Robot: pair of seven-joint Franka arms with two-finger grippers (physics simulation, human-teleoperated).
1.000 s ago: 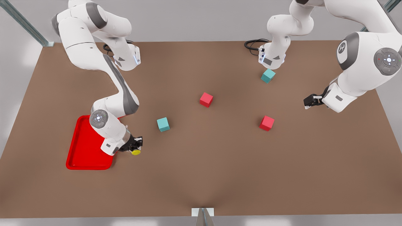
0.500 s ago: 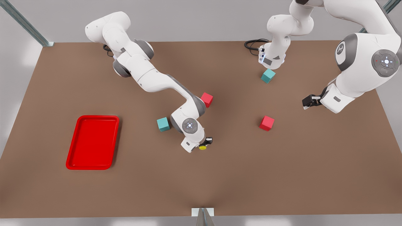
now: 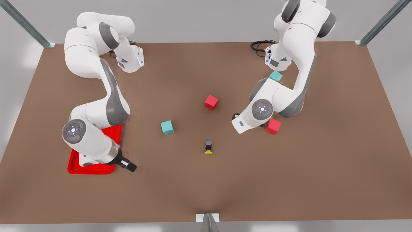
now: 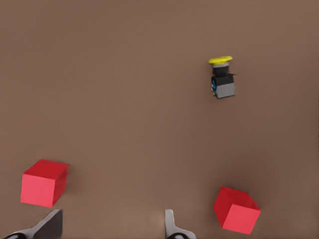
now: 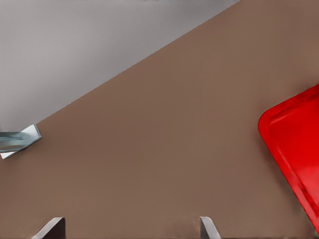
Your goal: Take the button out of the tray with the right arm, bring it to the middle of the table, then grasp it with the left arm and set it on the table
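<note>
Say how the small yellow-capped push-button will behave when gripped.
The small yellow-capped push-button lies on its side on the brown table, so it probably tips easily. Its round cap may roll; the boxy dark body likely suits the left gripper.

Two red cubes [image 3: 211, 102] [image 3: 273, 126], two teal cubes [image 3: 167, 127] [image 3: 276, 76] scattered apart.

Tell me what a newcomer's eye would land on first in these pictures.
The bright red tray on the front view's left, half hidden under the right arm, whose open right gripper hangs just off the tray's corner. Next, the tiny yellow-capped button lying alone on its side mid-table. The open left gripper is above the table between two red cubes, the button ahead of it.
</note>
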